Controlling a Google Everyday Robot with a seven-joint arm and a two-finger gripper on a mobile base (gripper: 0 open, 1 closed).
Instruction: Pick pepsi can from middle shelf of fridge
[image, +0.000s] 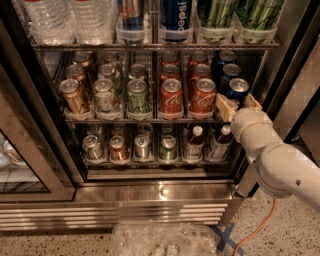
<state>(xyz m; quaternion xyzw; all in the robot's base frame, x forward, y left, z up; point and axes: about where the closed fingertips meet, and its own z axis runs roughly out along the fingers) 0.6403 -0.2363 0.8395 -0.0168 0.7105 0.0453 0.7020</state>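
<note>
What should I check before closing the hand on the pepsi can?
1. Target is the front pepsi can, rightmost lane of the middle shelf: ok.
2. Hand at the can's level, one finger on each side of it: ok.
3. Hand open wide enough to straddle the can: ok.
4. Fingers far enough in along the can's sides: cannot tell.
5. Inner finger clear of the neighbouring Coke can: cannot tell, they are very close.
6. Pepsi cans behind the target untouched and upright: ok.
</note>
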